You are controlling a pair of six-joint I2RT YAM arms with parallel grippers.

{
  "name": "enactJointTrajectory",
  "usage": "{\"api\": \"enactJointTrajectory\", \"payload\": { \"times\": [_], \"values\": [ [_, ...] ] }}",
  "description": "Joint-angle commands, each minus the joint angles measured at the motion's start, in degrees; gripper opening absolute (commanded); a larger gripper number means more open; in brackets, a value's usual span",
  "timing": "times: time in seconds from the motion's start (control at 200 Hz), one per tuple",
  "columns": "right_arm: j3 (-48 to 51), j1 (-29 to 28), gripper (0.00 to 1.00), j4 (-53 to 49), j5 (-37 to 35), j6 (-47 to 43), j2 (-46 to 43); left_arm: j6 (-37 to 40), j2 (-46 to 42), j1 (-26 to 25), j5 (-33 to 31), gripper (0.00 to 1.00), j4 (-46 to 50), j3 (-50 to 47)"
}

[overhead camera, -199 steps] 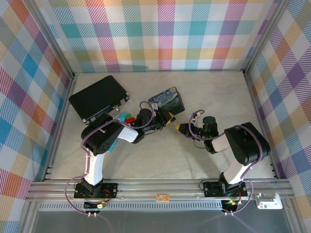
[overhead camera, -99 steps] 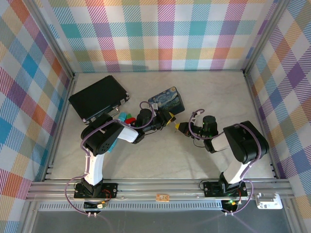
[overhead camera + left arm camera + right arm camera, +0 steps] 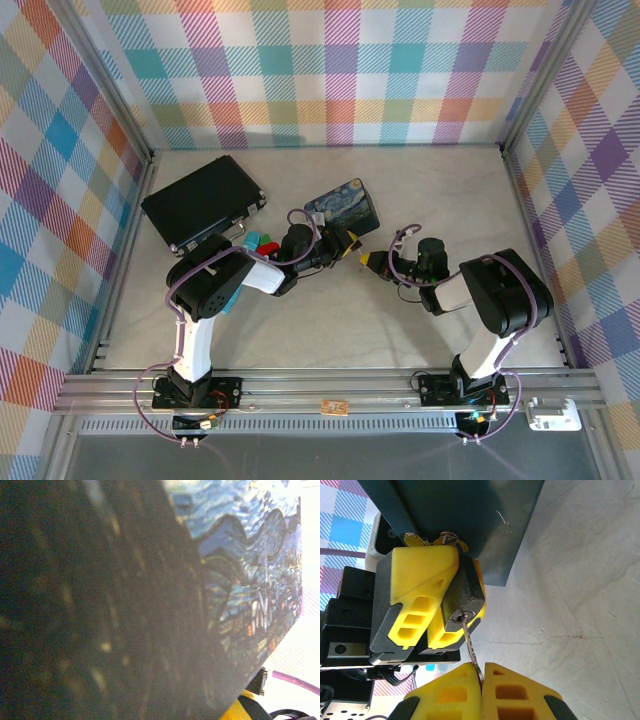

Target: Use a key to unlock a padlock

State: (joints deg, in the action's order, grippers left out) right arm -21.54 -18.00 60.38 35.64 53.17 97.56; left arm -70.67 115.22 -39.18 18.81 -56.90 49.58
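- The padlock (image 3: pixel 464 599) is held off the table (image 3: pixel 580 580), near its middle, pinched between the yellow fingers (image 3: pixel 417 577) of the left gripper (image 3: pixel 347 246)
- That gripper's jaws are closed down onto the dark body of the padlock, one finger on each side, with only the body's width between them
- The keyhole end of the padlock faces the right wrist camera; small silvery bits of metal stick out at the far end, above the fingers
- The key (image 3: pixel 469 642) is a thin grey strip; its tip sits in the keyhole and its other end is clamped in the right gripper (image 3: pixel 481 680)
- The right gripper's two yellow jaws are pressed almost together, with just the flat of the key between them
- From above, the two grippers meet tip to tip just in front of the tin (image 3: pixel 343 207), which lies flat with its blue painted lid up
- In the right wrist view the padlock's far end lies right by a dark blue-grey face; I cannot tell if they touch
- The left wrist view is very close and blurred: the painted lid on the right, a dark mass on the left, and a purple cable (image 3: pixel 295 682) at the lower right
- A black case (image 3: pixel 203 203) lies well to the left of the tin, near the left wall
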Motion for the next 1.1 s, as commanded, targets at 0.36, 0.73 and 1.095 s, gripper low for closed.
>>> {"api": "enactJointTrajectory", "payload": {
  "times": [0.36, 0.73, 1.095],
  "values": [
    [-7.0, 2.4, 0.00, -4.7, 7.2, -1.5, 3.0, 0.0, -1.9, -2.6, 3.4, 0.00, -0.7, 1.2],
    [-9.7, 5.3, 0.00, -12.9, 8.1, 0.4, 2.7, -0.7, -2.2, -2.8, 3.8, 0.00, -2.7, -0.2],
    [-10.5, 6.5, 0.00, -15.6, 6.6, 1.1, 1.9, -0.6, -3.1, -2.8, 5.1, 0.00, -2.3, 0.1]
  ]
}}
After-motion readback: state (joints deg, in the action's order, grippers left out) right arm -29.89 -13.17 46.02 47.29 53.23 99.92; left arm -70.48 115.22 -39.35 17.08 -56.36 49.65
